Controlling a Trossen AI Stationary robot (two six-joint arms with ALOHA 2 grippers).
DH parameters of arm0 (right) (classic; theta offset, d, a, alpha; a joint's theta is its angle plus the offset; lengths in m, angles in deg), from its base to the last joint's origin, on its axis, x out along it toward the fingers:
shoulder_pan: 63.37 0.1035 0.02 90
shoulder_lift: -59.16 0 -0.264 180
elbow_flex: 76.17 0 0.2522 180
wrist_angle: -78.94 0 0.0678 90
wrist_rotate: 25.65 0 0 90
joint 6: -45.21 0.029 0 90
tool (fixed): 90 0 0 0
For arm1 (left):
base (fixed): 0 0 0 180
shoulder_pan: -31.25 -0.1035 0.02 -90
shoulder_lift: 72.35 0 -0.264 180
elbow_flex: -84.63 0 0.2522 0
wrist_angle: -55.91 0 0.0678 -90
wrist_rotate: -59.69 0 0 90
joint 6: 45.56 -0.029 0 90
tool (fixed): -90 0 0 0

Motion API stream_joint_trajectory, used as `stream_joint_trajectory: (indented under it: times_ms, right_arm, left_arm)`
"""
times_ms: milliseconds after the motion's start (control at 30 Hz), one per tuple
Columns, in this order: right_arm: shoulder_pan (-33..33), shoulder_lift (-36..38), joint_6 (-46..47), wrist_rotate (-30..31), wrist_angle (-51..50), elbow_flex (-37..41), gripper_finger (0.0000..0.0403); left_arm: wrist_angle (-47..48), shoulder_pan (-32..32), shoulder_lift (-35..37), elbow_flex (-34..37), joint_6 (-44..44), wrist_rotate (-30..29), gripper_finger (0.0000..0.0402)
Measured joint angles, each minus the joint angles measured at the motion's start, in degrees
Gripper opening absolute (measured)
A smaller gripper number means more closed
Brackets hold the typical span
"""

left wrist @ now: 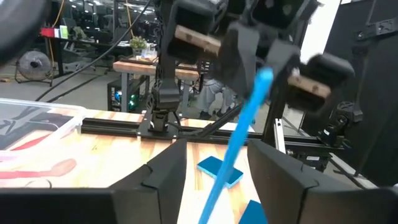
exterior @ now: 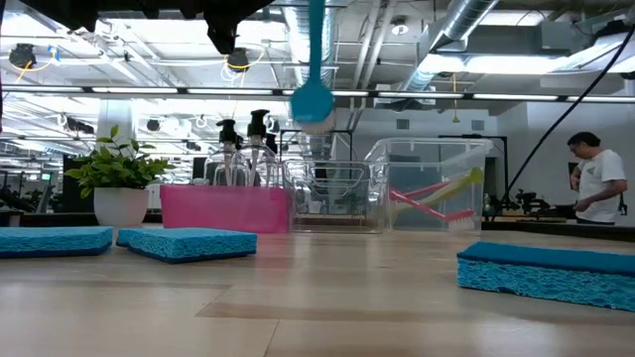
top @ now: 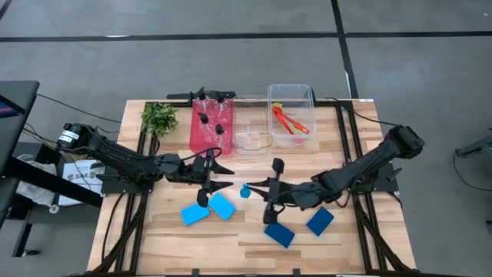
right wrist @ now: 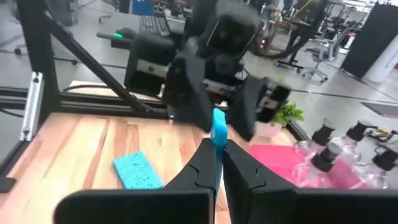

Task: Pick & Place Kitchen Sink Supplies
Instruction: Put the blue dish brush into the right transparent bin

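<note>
Your right gripper [right wrist: 217, 163] is clamped on the blue brush [right wrist: 218, 140], held in the air above mid-table. Your left gripper [left wrist: 214, 163] faces it with fingers apart around the handle, not touching. Blue sponges [top: 221, 205] lie on the table [top: 154, 238] below.

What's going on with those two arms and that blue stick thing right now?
Right end effector shut on blue brush, held above the table. Left end effector open around the handle. Nothing in the way.
</note>
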Motion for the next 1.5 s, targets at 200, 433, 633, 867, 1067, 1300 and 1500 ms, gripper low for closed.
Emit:
stream_joint_trajectory:
  times_ms: [200, 433, 633, 867, 1067, 1300, 1500]
  right_arm:
    - [0.27, 7.96, 1.39, 0.22, -6.86, 0.0, 0.0]
    - [-0.27, 17.67, -1.74, 11.66, -13.42, 0.0, 0.0]
    - [-5.03, 23.17, -2.11, 16.79, -19.28, 0.0, 0.0]
    - [-15.09, 23.96, -2.11, 20.0, -23.71, 0.0, 0.0001]
    - [-25.17, 21.08, -2.08, 19.59, -26.41, 0.0, 0.0001]
    - [-34.49, 14.7, -2.1, 14.83, -26.87, 0.0, 0.0002]
    - [-40.72, 9.15, -3.5, 13.95, -26.55, 0.0, 0.001]
  left_arm:
    - [0.01, -0.02, 0.0, 0.0, 0.0, 0.0, 0.0176]
    - [0.01, -0.02, 0.0, 0.0, 0.01, -0.01, 0.0171]
    - [0.01, -0.02, 0.0, 0.0, 0.02, 0.0, 0.0169]
    - [0.01, -0.02, 0.0, 0.0, 0.02, -0.01, 0.0168]
    - [0.0, -0.02, 0.0, 0.0, 0.02, -0.02, 0.0168]
    - [-0.01, -0.02, 0.0, 0.0, 0.02, 0.0, 0.0168]
    - [0.01, -0.02, 0.0, 0.0, 0.02, -0.02, 0.0168]
